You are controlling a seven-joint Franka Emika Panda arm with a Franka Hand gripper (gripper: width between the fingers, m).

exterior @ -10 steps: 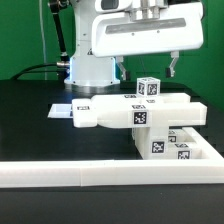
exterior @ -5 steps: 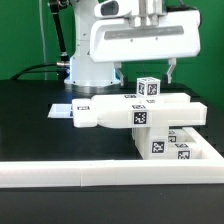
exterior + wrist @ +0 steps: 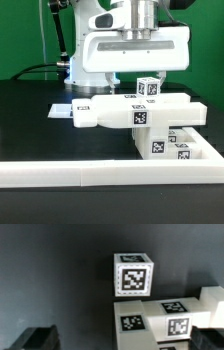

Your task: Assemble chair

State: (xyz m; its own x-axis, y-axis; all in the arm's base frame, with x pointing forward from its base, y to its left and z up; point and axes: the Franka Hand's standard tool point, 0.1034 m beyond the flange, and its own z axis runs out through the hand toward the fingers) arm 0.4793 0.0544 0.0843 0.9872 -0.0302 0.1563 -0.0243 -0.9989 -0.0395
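Chair parts (image 3: 140,112) are shown grouped right of centre in the exterior view, resting on the dark table (image 3: 30,115): a long flat panel lies crosswise over lower blocks, and a small tagged cube (image 3: 149,88) stands upright on the table, just behind the panel's middle. More tagged blocks (image 3: 170,145) are seen beneath, toward the lower right, close to the long white rail (image 3: 60,178) along the lower edge of the frame. A thin marker board (image 3: 66,109) lies flat at mid-left, just beside the panel's end.

The gripper (image 3: 136,76) is held above the parts, off to one side of the cube, with its jaws fully spread and nothing between them. In the wrist view the cube (image 3: 135,274) is seen upright at the centre, and a dark fingertip (image 3: 38,338) shows at the lower left corner, clear of every part.

The step in hand is judged to be an approach to the cube for a pick. The next move would call for a shift over the cube and a straight descent until the fingers straddle the cube's sides, then a closing on it without the panel nearby being disturbed.

No containers are visible; the rail acts only as a border, and nothing is held inside anything.
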